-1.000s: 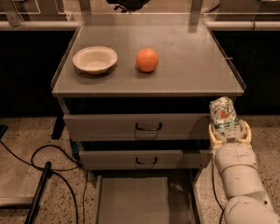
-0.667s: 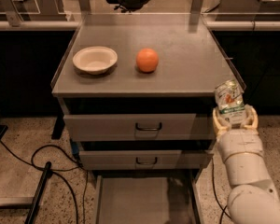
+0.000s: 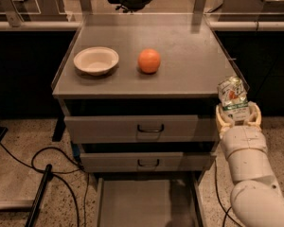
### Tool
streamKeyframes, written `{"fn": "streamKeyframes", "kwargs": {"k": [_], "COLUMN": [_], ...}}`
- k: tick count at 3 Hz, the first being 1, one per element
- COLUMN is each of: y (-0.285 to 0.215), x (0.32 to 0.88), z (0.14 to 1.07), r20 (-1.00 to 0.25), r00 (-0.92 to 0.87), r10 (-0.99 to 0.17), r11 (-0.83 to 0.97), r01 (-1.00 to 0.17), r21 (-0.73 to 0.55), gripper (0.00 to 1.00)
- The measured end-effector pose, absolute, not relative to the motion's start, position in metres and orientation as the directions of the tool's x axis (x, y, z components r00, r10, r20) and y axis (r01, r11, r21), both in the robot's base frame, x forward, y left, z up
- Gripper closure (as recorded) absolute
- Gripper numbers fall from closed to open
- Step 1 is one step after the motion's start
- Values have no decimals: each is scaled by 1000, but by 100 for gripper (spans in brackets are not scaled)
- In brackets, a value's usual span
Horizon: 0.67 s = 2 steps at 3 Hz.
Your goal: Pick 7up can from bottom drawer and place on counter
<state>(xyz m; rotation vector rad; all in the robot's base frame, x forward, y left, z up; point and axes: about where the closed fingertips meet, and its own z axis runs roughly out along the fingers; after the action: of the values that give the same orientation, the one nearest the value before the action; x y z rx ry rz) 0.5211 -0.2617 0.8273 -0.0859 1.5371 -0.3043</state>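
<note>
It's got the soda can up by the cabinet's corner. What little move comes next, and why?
Probably lift slightly and swing left over the counter. The tool grips the 7up can just off the counter's front right corner, about level with its edge, not yet above the top. Bare surface lies right of the orange for setting it down.

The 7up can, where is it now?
The 7up can is held in the gripper on the right of the camera view, just off the front right corner of the counter, not yet on it.
</note>
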Motion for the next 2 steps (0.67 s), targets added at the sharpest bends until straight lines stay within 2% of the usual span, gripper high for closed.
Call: {"fn": "streamKeyframes", "kwargs": {"k": [2], "y": [-272], "x": [585], "z": [901], "r20": [-964], "r00": [51], "r10": [-263], "r11": [954], "r01": [163], "r21": [-251], "gripper": [100]}}
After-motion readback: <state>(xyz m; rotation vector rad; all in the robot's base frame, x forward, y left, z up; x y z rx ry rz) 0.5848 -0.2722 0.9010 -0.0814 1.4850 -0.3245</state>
